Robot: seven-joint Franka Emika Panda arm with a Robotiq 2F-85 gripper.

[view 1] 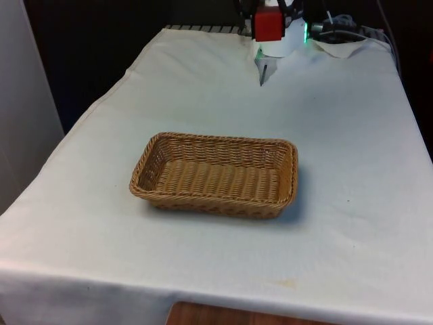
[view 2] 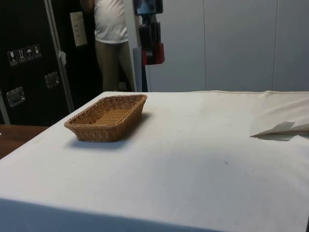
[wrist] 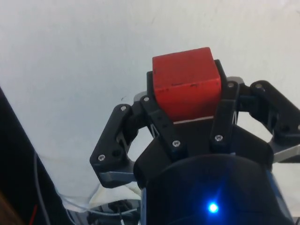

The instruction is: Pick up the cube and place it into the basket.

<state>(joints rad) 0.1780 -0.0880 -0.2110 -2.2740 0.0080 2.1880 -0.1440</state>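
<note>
Red cube [wrist: 186, 83] is clamped between the two black fingers [wrist: 159, 117] of the pincer [wrist: 187, 101], lifted clear of the white cloth. In the front view the cube [view 1: 268, 24] sits high at the far end of the desk [view 1: 352, 135], above the cloth and well apart from the basket [view 1: 215, 174]. In the side view the pincer [view 2: 152, 46] hangs in the air with red showing at its edges, above and beyond the basket's [view 2: 107, 117] far end. Basket: woven wicker, rectangular, shallow, nothing inside; rests flat on the cloth near the desk's middle. A crumpled fold of cloth [view 2: 282, 129] lies on the desk at the robot's end. A person [view 2: 110, 38] in a white shirt stands beyond the desk in the side view.
</note>
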